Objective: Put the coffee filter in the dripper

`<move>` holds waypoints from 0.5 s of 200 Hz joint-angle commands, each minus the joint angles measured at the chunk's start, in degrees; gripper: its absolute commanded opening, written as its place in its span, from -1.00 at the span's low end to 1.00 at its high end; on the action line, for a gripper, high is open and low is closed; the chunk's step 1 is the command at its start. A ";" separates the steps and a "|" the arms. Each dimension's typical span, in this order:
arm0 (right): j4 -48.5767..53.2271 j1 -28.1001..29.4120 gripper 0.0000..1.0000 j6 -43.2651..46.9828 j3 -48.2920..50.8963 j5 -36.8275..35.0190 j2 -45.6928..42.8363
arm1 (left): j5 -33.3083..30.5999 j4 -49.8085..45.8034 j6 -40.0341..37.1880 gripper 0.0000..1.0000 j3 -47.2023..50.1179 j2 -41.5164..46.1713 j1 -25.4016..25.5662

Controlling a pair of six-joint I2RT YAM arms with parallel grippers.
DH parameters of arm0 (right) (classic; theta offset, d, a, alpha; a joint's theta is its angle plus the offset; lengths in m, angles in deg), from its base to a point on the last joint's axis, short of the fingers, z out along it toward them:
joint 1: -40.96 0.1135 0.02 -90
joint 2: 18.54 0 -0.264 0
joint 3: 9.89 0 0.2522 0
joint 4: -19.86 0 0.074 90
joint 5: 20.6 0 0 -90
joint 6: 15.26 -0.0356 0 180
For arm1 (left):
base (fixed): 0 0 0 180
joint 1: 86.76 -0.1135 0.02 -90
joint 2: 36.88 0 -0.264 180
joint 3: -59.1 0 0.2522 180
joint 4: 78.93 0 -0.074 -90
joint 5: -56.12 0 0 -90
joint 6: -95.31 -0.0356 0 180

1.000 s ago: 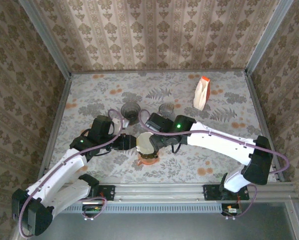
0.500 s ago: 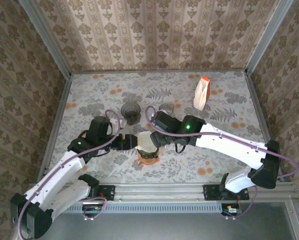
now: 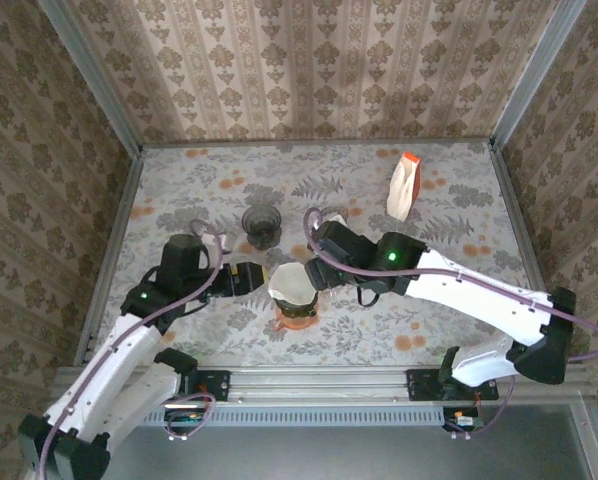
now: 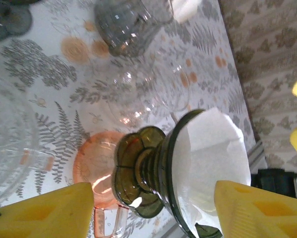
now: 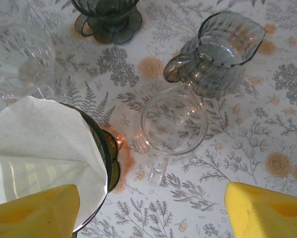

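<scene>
The dark olive glass dripper (image 4: 147, 171) stands on a pink glass cup (image 4: 96, 163) near the table's front edge. The white paper coffee filter (image 3: 292, 283) sits inside it, opened into a cone (image 4: 208, 153). My left gripper (image 3: 261, 278) is just left of the dripper and open; its yellow fingers (image 4: 44, 210) flank the dripper without touching it. My right gripper (image 3: 315, 274) hovers at the dripper's right rim, open, with one finger (image 5: 34, 213) over the filter's (image 5: 39, 144) edge and nothing held.
A clear glass mug (image 5: 173, 124) and a grey glass pitcher (image 5: 218, 54) stand right of the dripper. A dark glass cup (image 3: 262, 224) and a clear glass (image 3: 331, 216) stand behind. A white pouch with an orange top (image 3: 404, 187) is at the back right.
Both grippers opened and let go of the filter. The left arm drew back to the left and the right arm pulled back to the right. The filter stayed in the dripper.
</scene>
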 commanded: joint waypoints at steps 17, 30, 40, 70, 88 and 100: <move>-1.22 -2.40 0.57 -2.35 4.03 -1.33 -4.54 | -1.77 -3.10 4.48 0.26 4.77 3.52 -3.07; -2.13 -3.76 0.56 -3.16 6.03 -0.18 -5.98 | -1.74 -2.85 5.75 0.22 6.14 3.83 -3.39; -2.85 -4.81 0.56 -3.75 7.80 0.78 -6.99 | -2.08 -2.92 6.34 0.17 6.90 3.91 -3.39; -4.50 -7.05 0.55 -5.34 12.89 2.39 -10.08 | -2.48 -3.66 6.99 -0.04 7.98 3.91 -3.31; -6.02 -8.18 0.54 -5.94 15.69 3.21 -12.05 | -3.00 -4.59 7.64 -0.09 8.88 3.93 -2.51; -7.05 -9.02 0.54 -6.03 17.27 3.73 -13.24 | -3.71 -4.60 8.24 -0.12 9.42 4.01 -1.37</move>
